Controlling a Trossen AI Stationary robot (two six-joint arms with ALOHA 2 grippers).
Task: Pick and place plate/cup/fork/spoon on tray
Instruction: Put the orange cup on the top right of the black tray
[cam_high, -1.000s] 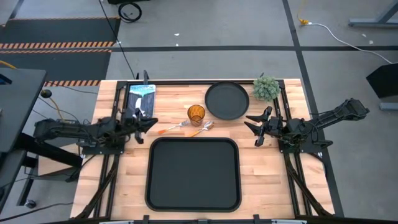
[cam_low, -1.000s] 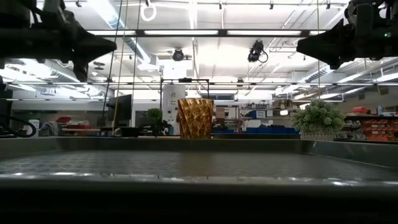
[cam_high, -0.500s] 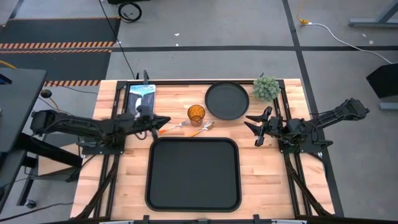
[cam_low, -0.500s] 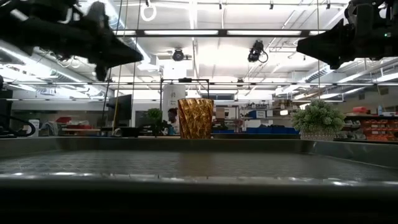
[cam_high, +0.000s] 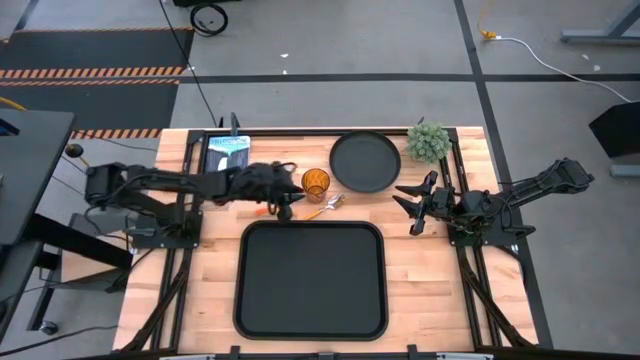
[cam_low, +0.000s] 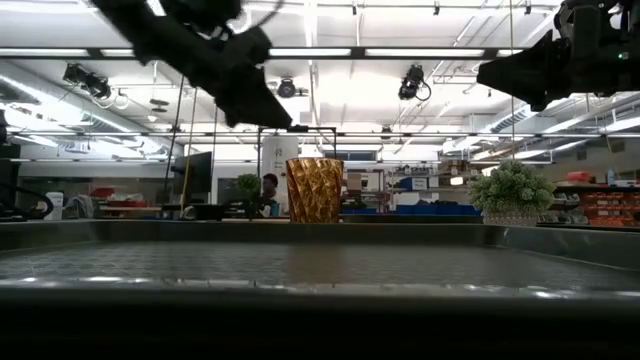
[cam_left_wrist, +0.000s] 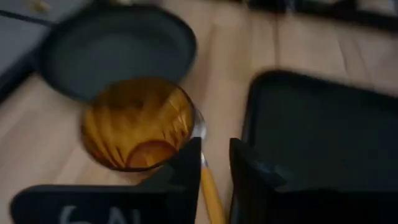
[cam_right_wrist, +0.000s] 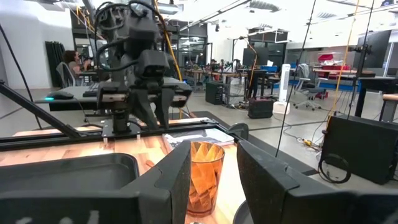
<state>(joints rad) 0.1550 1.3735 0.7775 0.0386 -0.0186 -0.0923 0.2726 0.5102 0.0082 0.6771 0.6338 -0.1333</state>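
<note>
The amber cup (cam_high: 316, 183) stands upright on the table, left of the round black plate (cam_high: 365, 160). Two orange-handled utensils (cam_high: 322, 207) lie in front of the cup; which is the fork and which the spoon I cannot tell. The black tray (cam_high: 311, 278) lies nearer the front edge. My left gripper (cam_high: 285, 202) is open and hovers above the left utensil, and the right one's orange handle (cam_left_wrist: 211, 190) shows between the fingers, beside the cup (cam_left_wrist: 137, 124). The low view shows this gripper (cam_low: 265, 105) well above the table. My right gripper (cam_high: 412, 205) is open and empty, right of the plate.
A small potted plant (cam_high: 428, 142) stands at the far right corner, behind my right gripper. A blue-and-white flat object (cam_high: 226, 152) lies at the far left. Bare wood shows on both sides of the tray.
My left arm has reached toward the table's right, from beside the far-left object to above the utensils next to the cup, and its gripper has tipped downward. Cup, plate, utensils and tray have stayed in place.
</note>
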